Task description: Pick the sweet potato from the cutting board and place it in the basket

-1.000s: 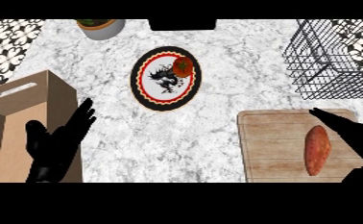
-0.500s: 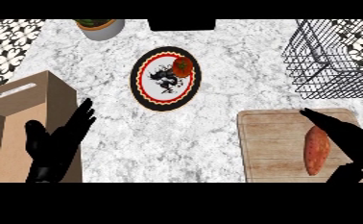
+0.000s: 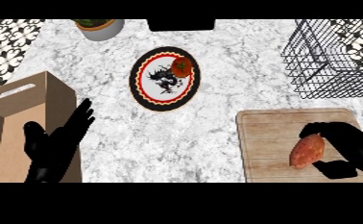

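An orange sweet potato (image 3: 308,152) lies on the wooden cutting board (image 3: 268,141) at the lower right. My right hand (image 3: 343,143) comes in from the right edge. Its fingers (image 3: 317,129) curl over the potato's upper end and its thumb (image 3: 335,169) sits by the lower end, so the hand is shut on it. The black wire basket (image 3: 325,59) stands at the upper right, beyond the board. My left hand (image 3: 55,147) rests open at the lower left, fingers up.
A round plate (image 3: 157,95) with a red rim holds a tomato (image 3: 182,66) at the counter's middle. A potted plant (image 3: 98,27) stands at the back left. A brown box (image 3: 25,107) sits at the left edge beside my left hand.
My right hand has moved left onto the sweet potato and its fingers have curled round the upper end. The potato has tilted slightly. The left hand has not moved.
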Tool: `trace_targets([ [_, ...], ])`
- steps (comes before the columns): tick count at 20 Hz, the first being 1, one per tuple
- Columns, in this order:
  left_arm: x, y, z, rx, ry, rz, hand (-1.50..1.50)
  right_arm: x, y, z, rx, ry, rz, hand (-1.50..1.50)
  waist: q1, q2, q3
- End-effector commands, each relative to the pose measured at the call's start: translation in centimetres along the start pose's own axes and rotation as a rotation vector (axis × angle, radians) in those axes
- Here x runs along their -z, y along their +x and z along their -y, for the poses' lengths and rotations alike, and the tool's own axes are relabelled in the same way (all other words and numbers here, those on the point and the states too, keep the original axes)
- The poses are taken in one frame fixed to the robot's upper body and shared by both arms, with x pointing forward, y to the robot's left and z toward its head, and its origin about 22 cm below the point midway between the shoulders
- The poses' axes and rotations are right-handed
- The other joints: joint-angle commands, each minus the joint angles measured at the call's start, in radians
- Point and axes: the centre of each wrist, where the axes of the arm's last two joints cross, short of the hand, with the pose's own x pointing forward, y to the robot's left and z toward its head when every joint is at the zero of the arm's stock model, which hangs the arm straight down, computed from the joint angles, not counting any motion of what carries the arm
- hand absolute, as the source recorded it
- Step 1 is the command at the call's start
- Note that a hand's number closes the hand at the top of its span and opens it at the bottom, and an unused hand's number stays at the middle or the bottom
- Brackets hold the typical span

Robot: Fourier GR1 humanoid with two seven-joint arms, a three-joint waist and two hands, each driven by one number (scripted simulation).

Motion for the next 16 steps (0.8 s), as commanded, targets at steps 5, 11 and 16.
trace_targets([
  [5,0.1,-6.0,-1.5,0.008,0.079,-0.176,0.00,0.8,-0.1,-0.2,-0.102,-0.055,0.044,1.50,0.002,0.023,-0.035],
  [11,0.7,-4.8,-1.4,0.011,0.091,-0.190,0.00,1.4,8.0,-5.5,-0.135,-0.073,0.063,1.50,-0.013,0.021,-0.037],
  [16,0.1,-5.9,-1.2,0.012,0.082,-0.197,0.00,1.9,13.0,-5.1,-0.183,-0.177,0.062,1.50,-0.005,0.020,-0.036],
])
